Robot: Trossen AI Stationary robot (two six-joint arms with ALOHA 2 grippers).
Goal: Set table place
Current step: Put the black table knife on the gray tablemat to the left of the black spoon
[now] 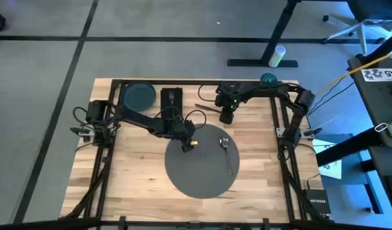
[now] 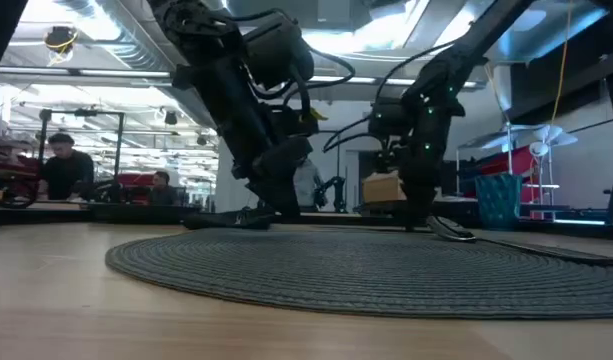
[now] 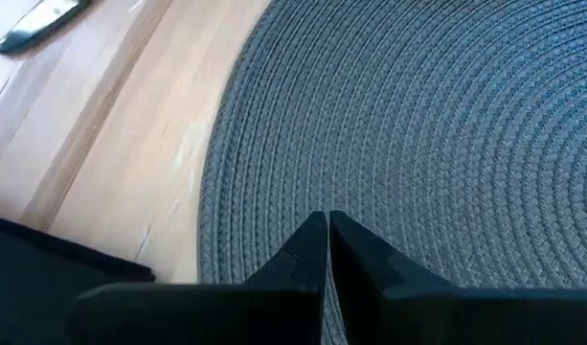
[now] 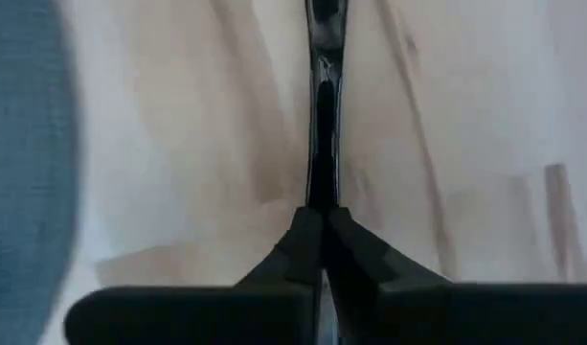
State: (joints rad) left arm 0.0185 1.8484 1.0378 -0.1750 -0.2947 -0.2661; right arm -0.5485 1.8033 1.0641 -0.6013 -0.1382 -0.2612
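Note:
The round dark-grey placemat (image 1: 202, 163) lies flat in the middle of the wooden table (image 1: 132, 166). A spoon (image 1: 226, 150) rests on the mat's right part. My left gripper (image 1: 186, 145) is shut and low over the mat's far-left part (image 3: 389, 125). My right gripper (image 1: 226, 119) stands just beyond the mat's far edge, shut on a thin metal knife (image 4: 322, 96). In the right wrist view the knife shows edge-on. My left gripper holds its shut fingertips (image 3: 307, 240) low over the placemat's weave just inside the edge; I cannot tell whether they touch it. My right gripper pinches one end of the knife (image 4: 322, 196) between its two fingers. The knife runs straight on from the fingertips, along them, over bare wood beside the mat's rim (image 4: 25, 144). Whether it is lifted clear I cannot tell.
A dark blue-grey plate (image 1: 138, 96) and a black napkin (image 1: 171, 99) with a utensil on it lie at the table's far left. A teal cup (image 1: 268, 80) stands at the far right corner. Bare wood (image 1: 112, 185) lies near and left of the mat.

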